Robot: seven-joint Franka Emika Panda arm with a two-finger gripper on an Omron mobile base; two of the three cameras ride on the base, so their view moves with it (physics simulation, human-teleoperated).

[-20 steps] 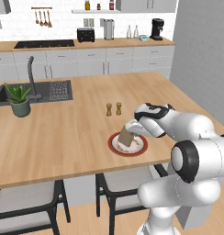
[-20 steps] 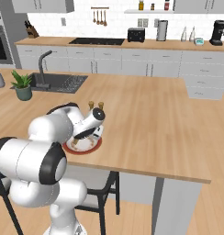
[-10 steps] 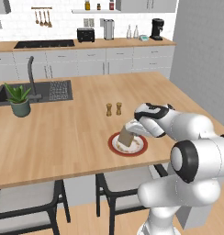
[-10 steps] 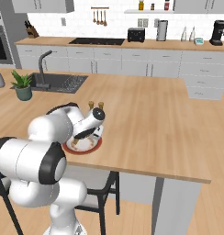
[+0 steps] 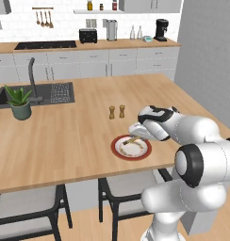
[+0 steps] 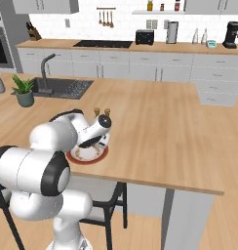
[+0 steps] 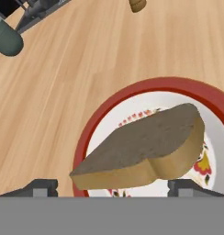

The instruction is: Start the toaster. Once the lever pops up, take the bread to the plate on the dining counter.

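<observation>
potted plant [image 5: 20, 101], sink [image 5: 41, 92], salt and pepper shakers [image 5: 116, 112]

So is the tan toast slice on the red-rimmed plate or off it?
On it: the tan toast slice lies over the red-rimmed plate.

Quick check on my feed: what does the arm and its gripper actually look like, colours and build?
The arm is glossy white, built of fat rounded segments with dark grey to black bands and caps at the joints. A black trim line runs along the hand section near the gripper. In the hand view the fingertips are small, dark grey and blocky. No loose cables or lettering can be made out.
</observation>
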